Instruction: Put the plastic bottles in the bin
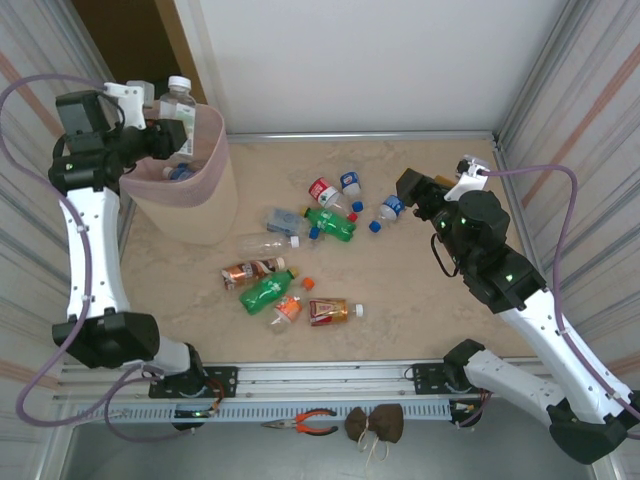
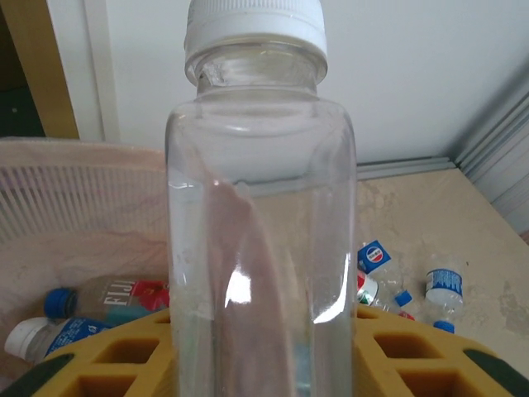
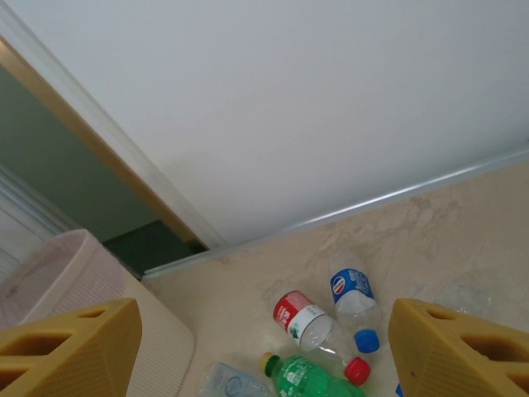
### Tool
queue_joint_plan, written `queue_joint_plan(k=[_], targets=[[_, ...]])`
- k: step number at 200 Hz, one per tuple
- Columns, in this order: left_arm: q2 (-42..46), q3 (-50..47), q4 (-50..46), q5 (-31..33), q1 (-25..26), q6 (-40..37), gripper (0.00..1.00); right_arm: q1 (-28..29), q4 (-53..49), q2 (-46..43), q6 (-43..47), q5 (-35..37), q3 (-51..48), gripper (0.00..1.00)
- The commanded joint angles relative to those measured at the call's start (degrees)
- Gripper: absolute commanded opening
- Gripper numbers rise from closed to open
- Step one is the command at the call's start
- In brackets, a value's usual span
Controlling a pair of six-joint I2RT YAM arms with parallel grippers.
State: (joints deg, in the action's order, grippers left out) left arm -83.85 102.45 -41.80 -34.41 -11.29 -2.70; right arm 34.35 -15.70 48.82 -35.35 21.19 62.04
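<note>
My left gripper (image 1: pixel 168 130) is shut on a clear bottle with a white cap (image 1: pixel 180 95), held upright over the beige bin (image 1: pixel 190 195) with its pink liner. In the left wrist view that bottle (image 2: pixel 260 207) stands between the yellow fingers (image 2: pixel 116 356), and two bottles (image 2: pixel 124 294) lie inside the bin (image 2: pixel 74 165). My right gripper (image 1: pixel 413 190) hangs open above the table at the right, close to a blue-labelled bottle (image 1: pixel 390 208). Its view takes in a red-labelled bottle (image 3: pixel 302 318), a blue-labelled one (image 3: pixel 354 298) and a green one (image 3: pixel 314 379).
Several more bottles lie scattered mid-table: a green one (image 1: pixel 330 222), a clear one (image 1: pixel 265 242), an amber one (image 1: pixel 250 272), another green one (image 1: pixel 268 292) and an amber one (image 1: pixel 330 312). Pliers (image 1: pixel 305 423) lie by the front rail. Walls close in the back and sides.
</note>
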Motion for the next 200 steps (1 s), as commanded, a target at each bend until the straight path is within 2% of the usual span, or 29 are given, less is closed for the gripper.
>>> queue_joint_plan(k=[1,53,99,148,200], targets=[[-2.7,3.4,-4.1,0.7,-0.3,-3.6,0.42,-0.7,-0.3,0.4,1.0,-0.3,1.4,0.77],[-8.7,5.5,-9.9,2.6,-1.0,-7.7,0.42,-1.2,-0.2,0.6,1.2,-0.9,1.6,0.77],[-14.0,5.4,-15.1,-0.1,-1.0,-10.6,0.41,-1.3,-0.2,1.2,0.8,-1.5,1.6,0.77],[-18.4,5.3,-16.9,-4.1,-0.7,-11.1,0.39,-1.4,0.0,1.5,0.7,-1.6,1.6,0.77],[-22.8,5.0,-17.5,-2.8,1.7,-9.7,0.41,-1.8,0.2,1.9,0.7,-1.8,1.3,0.77]])
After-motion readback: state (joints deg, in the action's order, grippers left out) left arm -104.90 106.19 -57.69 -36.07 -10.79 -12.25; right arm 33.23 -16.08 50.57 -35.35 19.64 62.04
